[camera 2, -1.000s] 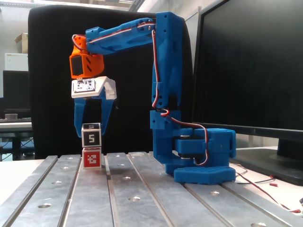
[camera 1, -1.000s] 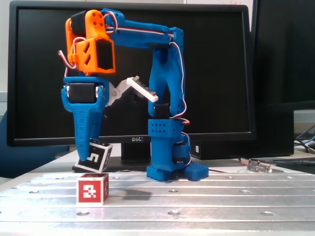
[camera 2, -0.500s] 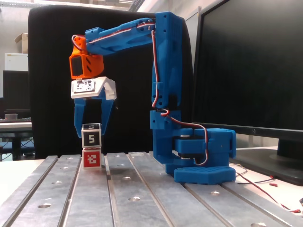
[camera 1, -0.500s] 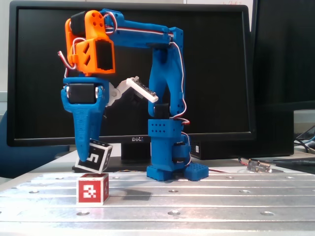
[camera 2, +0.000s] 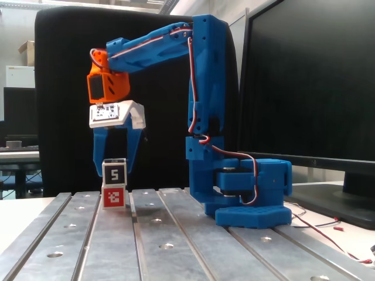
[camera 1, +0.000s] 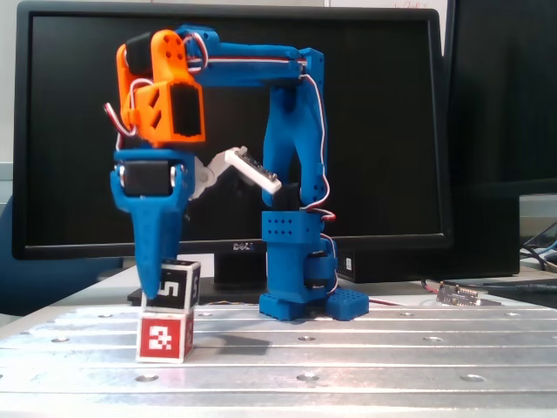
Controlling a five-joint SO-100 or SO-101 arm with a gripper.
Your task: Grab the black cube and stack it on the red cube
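On the near part of the metal desk point(camera 1: 365, 357) the red cube point(camera 1: 164, 337) stands, and the black cube point(camera 1: 177, 286) sits on top of it, touching. The blue end effector point(camera 2: 114, 170) points down around the black cube, its fingers point(camera 2: 133, 149) flanking both sides, apparently closed on it. Behind stand dark monitors point(camera 1: 374, 131).

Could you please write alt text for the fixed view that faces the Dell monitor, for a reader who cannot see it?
A blue and orange robot arm reaches down, its gripper around the black cube, which sits on the red cube on a grooved metal table. A dark monitor fills the background.
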